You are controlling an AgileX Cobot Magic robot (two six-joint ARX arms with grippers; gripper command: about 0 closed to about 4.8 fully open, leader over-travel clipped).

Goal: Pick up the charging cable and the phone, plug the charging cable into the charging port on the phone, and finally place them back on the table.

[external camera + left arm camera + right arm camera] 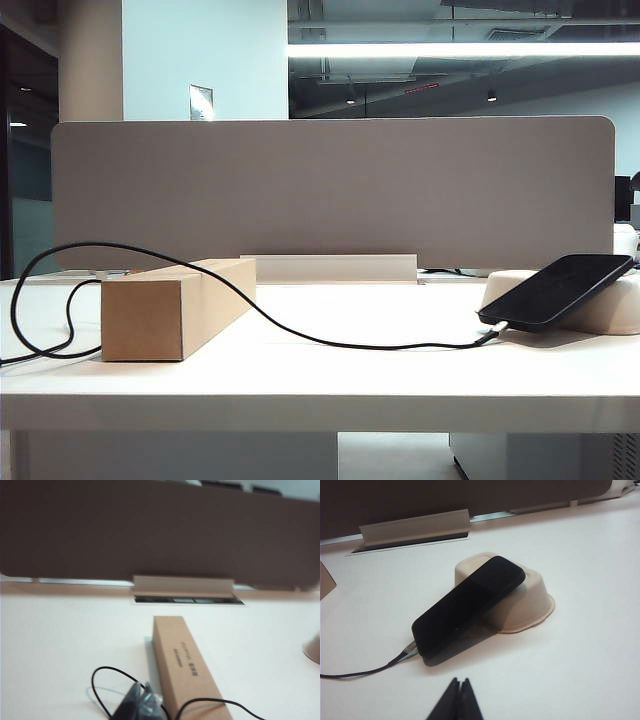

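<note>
The black phone (560, 290) (470, 602) leans tilted with its upper end on an upturned off-white tray (610, 310) (535, 597) and its lower end on the table (350, 385). The charging cable (300, 335) (360, 672) has its plug (492, 333) (410, 651) seated in the phone's lower end; the charging port itself is hidden by it. The cord arches over a cardboard box (170, 310) (182, 665) and loops (106, 667) on the left. My left gripper (141, 686) is shut and empty above that loop. My right gripper (459, 681) is shut and empty, short of the phone. Neither arm shows in the exterior view.
A grey partition panel (330, 190) closes off the back of the table. A raised flap over a cable slot (330, 267) (182, 585) sits at its foot. The table's thick front edge (320, 412) runs across the exterior view.
</note>
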